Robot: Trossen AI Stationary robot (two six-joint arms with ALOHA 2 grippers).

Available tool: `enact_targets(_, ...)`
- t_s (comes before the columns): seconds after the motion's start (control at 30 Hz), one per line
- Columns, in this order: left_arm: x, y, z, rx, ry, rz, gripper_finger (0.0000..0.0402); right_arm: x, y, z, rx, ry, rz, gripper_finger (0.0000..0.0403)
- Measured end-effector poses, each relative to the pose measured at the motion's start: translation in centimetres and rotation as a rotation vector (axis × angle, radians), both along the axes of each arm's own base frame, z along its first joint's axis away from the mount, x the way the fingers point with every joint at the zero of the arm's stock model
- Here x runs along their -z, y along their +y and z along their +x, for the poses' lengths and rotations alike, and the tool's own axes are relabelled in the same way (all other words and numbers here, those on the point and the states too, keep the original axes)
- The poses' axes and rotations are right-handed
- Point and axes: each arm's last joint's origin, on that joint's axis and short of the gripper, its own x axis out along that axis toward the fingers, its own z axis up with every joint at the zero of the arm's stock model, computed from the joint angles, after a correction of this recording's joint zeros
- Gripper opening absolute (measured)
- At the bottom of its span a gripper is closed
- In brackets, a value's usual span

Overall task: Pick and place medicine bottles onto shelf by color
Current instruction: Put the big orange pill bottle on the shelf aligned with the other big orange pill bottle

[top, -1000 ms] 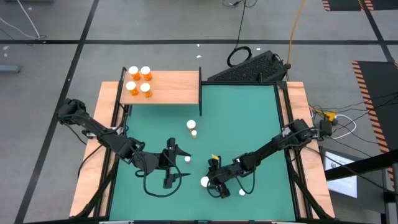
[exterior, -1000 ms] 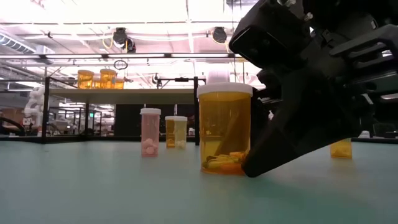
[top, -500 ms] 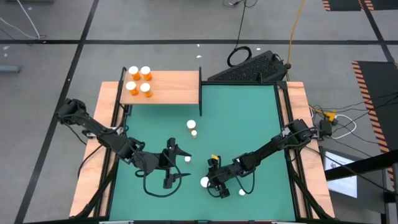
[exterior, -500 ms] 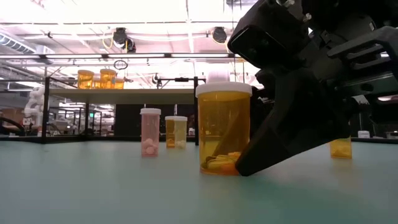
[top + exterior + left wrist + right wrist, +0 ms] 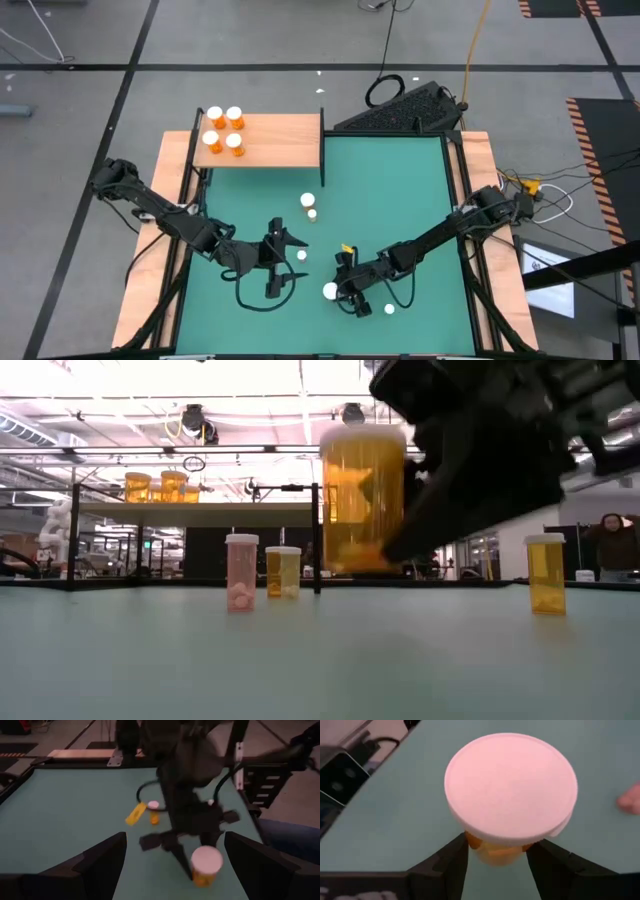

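My right gripper is shut on a large orange medicine bottle with a white cap, held above the green mat. My left gripper hovers open just left of it, nothing between its fingers. A small white-capped bottle stands on the mat by the left gripper. The shelf at the far left carries several orange bottles. A pink bottle and a yellow one stand on the mat near the shelf post. My right gripper pinches the bottle's orange body below the cap, one finger on each side. The fingers slant down from the table's right side, reaching toward the bottle's bottom. The bottle is upright and lifted clear of the mat.
Another small orange bottle stands on the mat near the right arm, its cap close to the near edge. A yellow tag sits on the right arm. The shelf's black posts rise at the mat's far left. A black wedge-shaped thing lies beyond the far edge.
My right gripper has gone up with the large orange bottle, which stood on the mat a second ago and now hangs upright, clear of it. The left gripper has kept still.
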Motion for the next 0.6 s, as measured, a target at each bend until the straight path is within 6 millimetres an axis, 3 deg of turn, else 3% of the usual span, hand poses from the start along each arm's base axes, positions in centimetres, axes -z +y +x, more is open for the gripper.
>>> enact_targets(0.23, 0.5, 1.7, 0.5, -0.063, 0.049, 0.007, 0.034, -3.2, -2.3, -0.5, 0.1, 0.014, -0.013, 0.0182)
enact_targets(0.6, 0.6, 4.8, 1.6, -0.103, 0.076, 0.091, 0.034, -7.0, -8.1, -2.1, 0.418, 0.059, -0.171, 0.0183)
